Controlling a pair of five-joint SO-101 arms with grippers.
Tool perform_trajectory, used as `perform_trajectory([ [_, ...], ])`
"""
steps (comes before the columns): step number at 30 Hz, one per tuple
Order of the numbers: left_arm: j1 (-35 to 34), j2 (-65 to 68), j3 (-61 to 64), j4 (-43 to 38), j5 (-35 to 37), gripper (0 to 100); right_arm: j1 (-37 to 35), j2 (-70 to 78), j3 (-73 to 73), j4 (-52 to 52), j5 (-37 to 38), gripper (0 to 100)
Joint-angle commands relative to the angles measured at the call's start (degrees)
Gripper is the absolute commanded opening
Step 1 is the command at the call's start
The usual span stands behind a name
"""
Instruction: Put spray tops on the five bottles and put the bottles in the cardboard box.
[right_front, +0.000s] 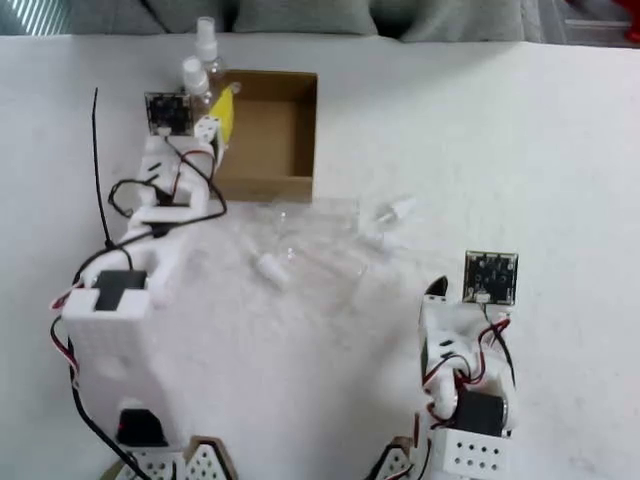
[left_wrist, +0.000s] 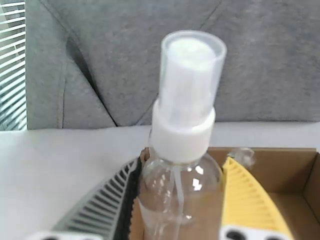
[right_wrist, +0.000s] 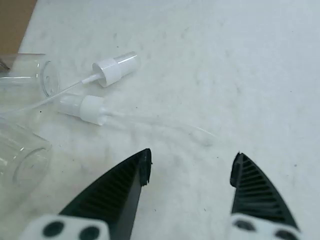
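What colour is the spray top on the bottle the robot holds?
White spray top under a clear cap on the bottle; best in left wrist view.

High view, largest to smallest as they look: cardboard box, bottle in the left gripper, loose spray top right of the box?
1. cardboard box.
2. bottle in the left gripper, partly hidden.
3. loose spray top, clearly smallest.

Clear, glossy plastic bottle (left_wrist: 175, 192) with a smooth white plastic spray top (left_wrist: 182, 127); matt brown cardboard box (right_front: 265, 187); matt white surface (right_front: 500, 150).
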Motion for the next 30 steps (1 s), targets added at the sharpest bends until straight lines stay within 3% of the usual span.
perform_trajectory([
  [1, -0.13, 0.75, -4.31, -2.37, -2.46, 12, -0.13, -0.75, 0.53, 0.04, 0.7, 23.6],
  [6, -0.13, 3.38, -5.98, -2.46, -5.98, 12, -0.13, -0.75, 0.53, 0.04, 0.7, 23.6],
  [25, 0.22, 4.0, -5.63, -1.93, -5.8, 12, -0.13, -0.75, 0.53, 0.04, 0.7, 23.6],
  [30, 0.22, 3.47, -6.07, 3.16, -5.71, 12, -0.13, -0.75, 0.53, 0.04, 0.7, 23.6],
])
